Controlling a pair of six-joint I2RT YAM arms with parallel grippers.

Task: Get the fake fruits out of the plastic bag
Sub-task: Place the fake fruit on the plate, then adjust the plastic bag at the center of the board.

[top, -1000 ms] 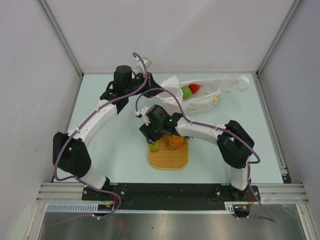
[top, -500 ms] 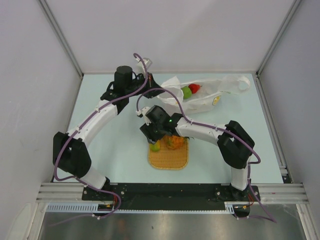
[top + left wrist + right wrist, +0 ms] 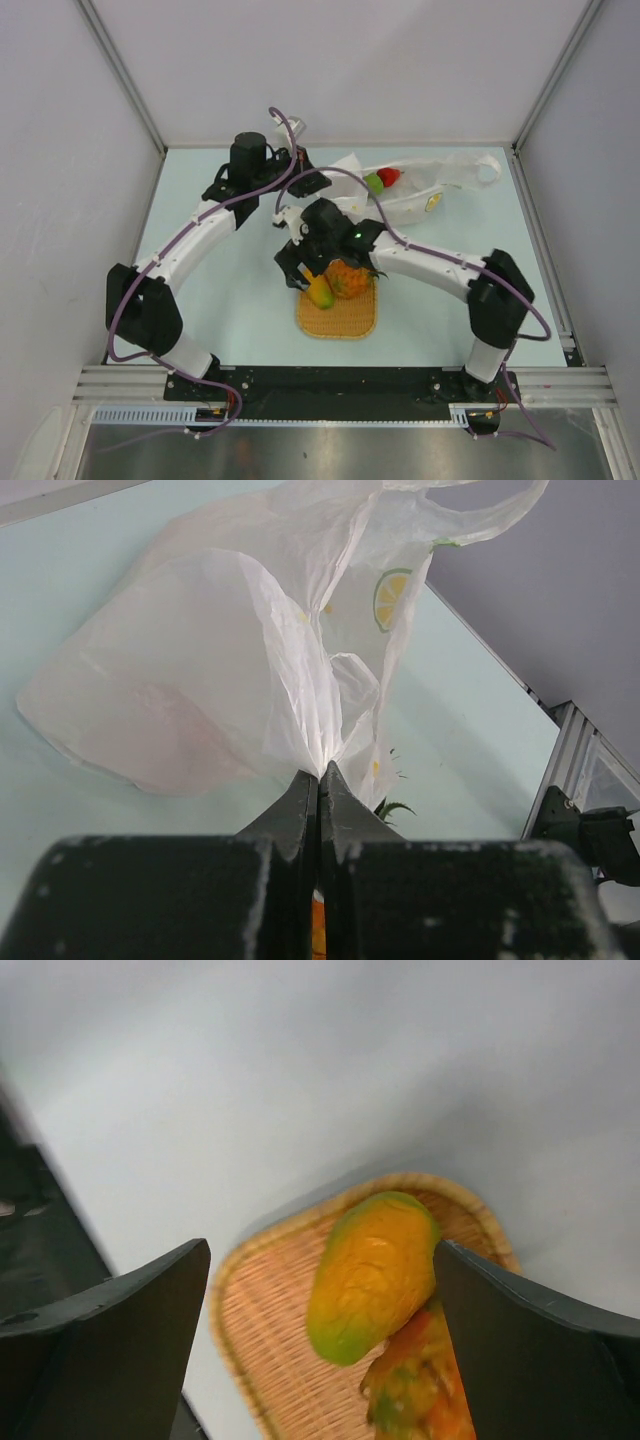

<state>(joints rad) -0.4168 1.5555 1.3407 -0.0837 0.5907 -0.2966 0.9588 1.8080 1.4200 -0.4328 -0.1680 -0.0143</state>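
Open bench [image 3: 240, 300] lay left of the woven mat [image 3: 337, 320], and more between the right arm [image 3: 440, 265] and the side wall [image 3: 590, 200]. Over the mat's far half hung the right gripper [image 3: 305, 272], its jaws wide, with the mango [image 3: 372, 1275] below the gap and the pineapple [image 3: 350, 280] crowding beside it. The plastic bag [image 3: 450, 172], pinched by the left gripper [image 3: 318, 780], barred the far right.

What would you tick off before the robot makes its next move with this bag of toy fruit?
1. Mango resting on the woven mat, not gripped: ok.
2. Right jaws open, one on each side of the mango: ok.
3. Left jaws shut on the plastic bag: ok.
4. Pineapple on the mat beside the mango: ok.
5. Bag emptied: not ok; a green piece and a red piece lie inside.
6. More fruit hidden in the bag: cannot tell.
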